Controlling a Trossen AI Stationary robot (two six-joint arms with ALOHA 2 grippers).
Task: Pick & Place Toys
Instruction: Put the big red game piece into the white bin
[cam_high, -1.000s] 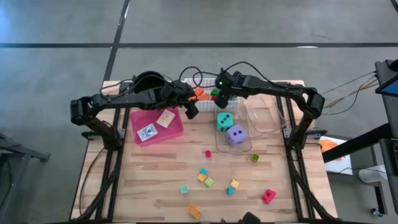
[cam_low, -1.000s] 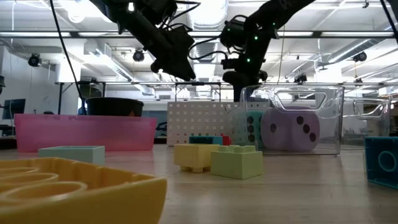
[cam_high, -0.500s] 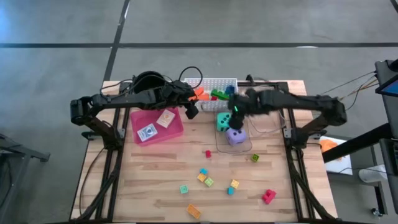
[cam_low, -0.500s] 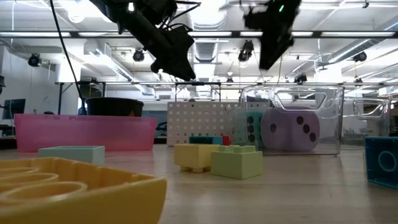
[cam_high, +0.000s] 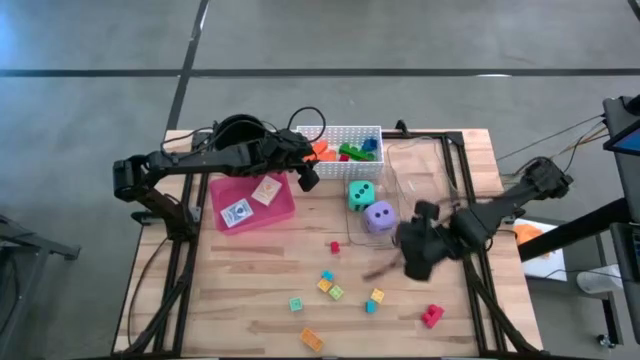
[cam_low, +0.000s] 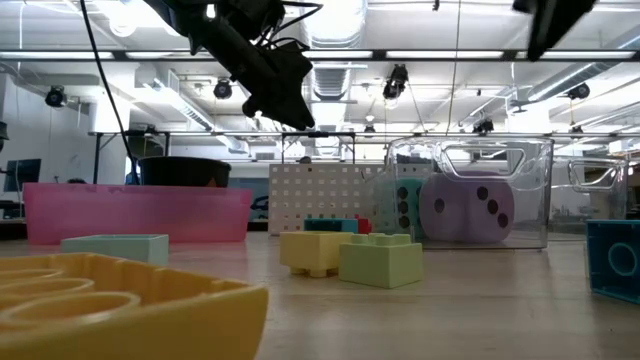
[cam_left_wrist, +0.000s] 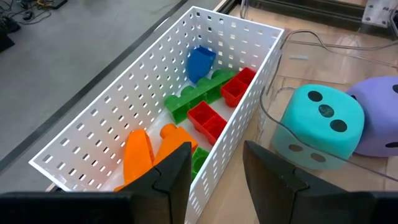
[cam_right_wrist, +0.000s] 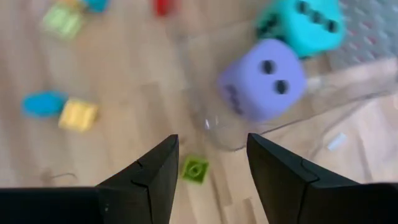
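Plastic blocks, red, green, blue and orange, lie in the white basket (cam_high: 340, 140) at the tabletop's (cam_high: 250, 280) far edge; teal die (cam_high: 361, 194) and purple die (cam_high: 378, 216) sit touching just before it, inside a clear container. Loose blocks (cam_high: 330, 288) scatter nearer the front. Left gripper (cam_high: 306, 178) hangs beside the basket; right gripper (cam_high: 412, 262) is over open wood near the purple die (blurred).

Low view: both dice show through the clear container (cam_low: 470, 195).

Left wrist view: jaws slightly spread, holding nothing; the green block row (cam_left_wrist: 199, 93) runs along the basket's length.

Right wrist view: jaws spread, empty, above a small green block (cam_right_wrist: 195, 169).
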